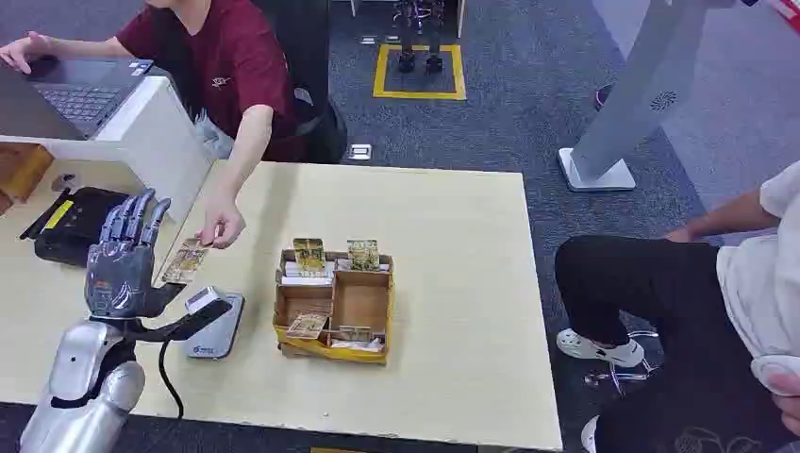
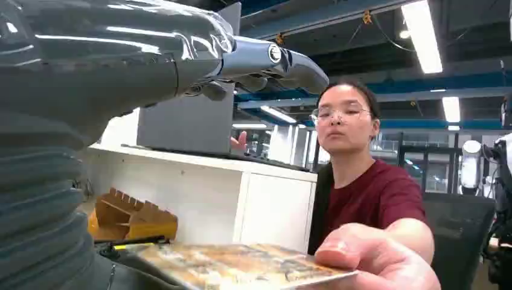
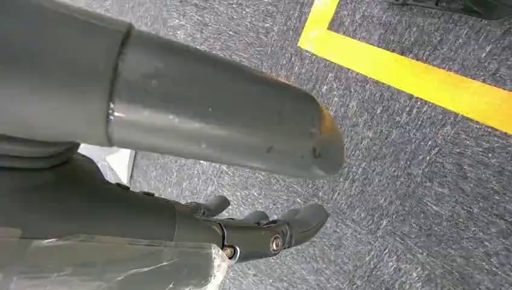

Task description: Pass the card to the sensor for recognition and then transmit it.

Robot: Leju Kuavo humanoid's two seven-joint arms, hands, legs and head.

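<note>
Over the table's left side: our left hand (image 1: pixel 123 260) stands raised, fingers (image 1: pixel 132 215) spread upward and wide, with the card (image 1: pixel 184 260) lying against its thumb side.
Card position: we see it held between our left hand and the person's hand (image 1: pixel 222 226), above the grey card sensor (image 1: pixel 215 326); in the left wrist view the person's fingertips (image 2: pixel 347 257) pinch the card's (image 2: pixel 241 266) far edge.
Our grip: we cannot tell whether the thumb presses the card or merely touches it.
Card handling: we judge it thin, light and stiff enough to keep flat, with a glossy printed face that may slip from a loose pinch.
Where to hold: we judge the near short edge best, thumb on one face and a finger on the other, leaving the far end free for the person.
Right hand: our right hand (image 3: pixel 259 232) hangs over the grey carpet (image 3: pixel 422 157), fingers open and extended, holding nothing.
Nearby: a yellow card box (image 1: pixel 332 307) sits on the table (image 1: pixel 453 245), just beside the sensor.
</note>
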